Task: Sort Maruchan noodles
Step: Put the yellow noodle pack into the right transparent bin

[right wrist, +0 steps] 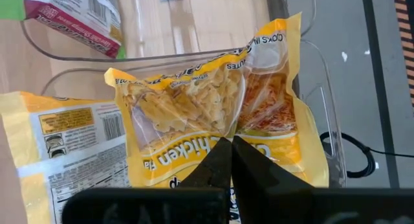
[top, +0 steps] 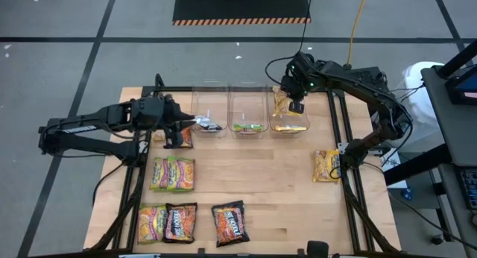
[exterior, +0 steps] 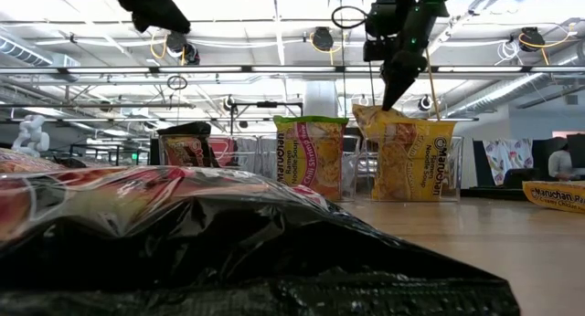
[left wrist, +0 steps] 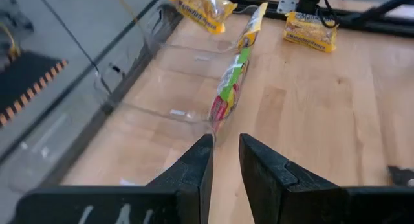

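Note:
Three clear bins stand in a row at the table's far side. The left bin (top: 209, 101) holds a black packet (exterior: 187, 144), the middle bin (top: 248, 98) a lime-green one (left wrist: 229, 88), and the right bin (top: 307, 116) yellow ones (right wrist: 194, 120). My right gripper (right wrist: 229, 143) is shut and hangs over the right bin, its tips right at the face of a yellow packet behind an upright one. My left gripper (left wrist: 224, 149) hovers beside the left bin, slightly open, with nothing between its fingers. My right gripper slants down from above with its shut fingertips (exterior: 390, 101) at the face of the yellow packet behind the upright one. I cannot tell whether they touch it. The upright packet stands in the right bin.
Loose packets lie on the table: a black one (top: 179, 137) under the left arm, a lime-green pair (top: 173, 174), a lime-green and a black one (top: 165, 222) at the near left, another black one (top: 229, 222), and a yellow one (top: 326, 165) by the right rail.

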You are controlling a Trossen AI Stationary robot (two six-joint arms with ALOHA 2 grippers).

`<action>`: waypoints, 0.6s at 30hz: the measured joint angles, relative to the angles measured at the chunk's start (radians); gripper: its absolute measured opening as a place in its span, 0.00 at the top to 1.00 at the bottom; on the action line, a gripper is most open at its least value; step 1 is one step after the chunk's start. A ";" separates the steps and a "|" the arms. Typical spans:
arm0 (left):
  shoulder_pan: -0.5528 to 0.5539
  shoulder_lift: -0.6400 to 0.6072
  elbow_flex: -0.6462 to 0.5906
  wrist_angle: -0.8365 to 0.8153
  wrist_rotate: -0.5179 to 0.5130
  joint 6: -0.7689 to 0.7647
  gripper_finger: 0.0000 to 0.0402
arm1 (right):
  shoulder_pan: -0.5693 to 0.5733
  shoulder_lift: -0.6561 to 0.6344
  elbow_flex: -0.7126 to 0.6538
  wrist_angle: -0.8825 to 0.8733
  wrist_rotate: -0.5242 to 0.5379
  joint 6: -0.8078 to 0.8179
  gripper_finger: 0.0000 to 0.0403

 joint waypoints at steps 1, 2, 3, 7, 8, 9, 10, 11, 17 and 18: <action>0.000 0.012 0.000 0.024 0.000 0.027 0.79 | 0.000 0.000 0.000 0.002 0.000 0.000 1.00; 0.000 0.025 0.000 0.059 -0.001 0.052 0.79 | 0.000 0.000 0.000 0.005 0.000 -0.001 1.00; 0.000 0.040 0.000 0.089 -0.001 0.073 0.79 | 0.000 0.000 0.000 0.010 0.000 -0.001 1.00; 0.002 0.115 0.000 0.185 -0.005 0.204 0.79 | 0.004 -0.002 0.000 0.022 0.001 -0.021 1.00; 0.002 0.133 0.000 0.199 -0.010 0.246 0.79 | 0.004 -0.004 0.000 0.022 0.001 -0.024 1.00; 0.002 0.153 0.000 0.211 -0.014 0.288 0.79 | 0.004 -0.006 0.000 0.022 0.001 -0.029 1.00; 0.002 0.175 0.000 0.239 -0.017 0.328 0.79 | 0.004 -0.006 0.001 0.023 0.001 -0.035 1.00; 0.003 0.199 0.000 0.278 -0.019 0.364 0.79 | 0.004 -0.006 0.001 0.023 0.001 -0.042 1.00; 0.060 0.360 0.000 0.525 -0.019 0.388 0.79 | 0.004 -0.023 0.001 0.026 0.003 -0.072 1.00; 0.076 0.387 0.000 0.570 -0.019 0.379 0.79 | 0.004 -0.028 0.001 0.026 0.003 -0.073 1.00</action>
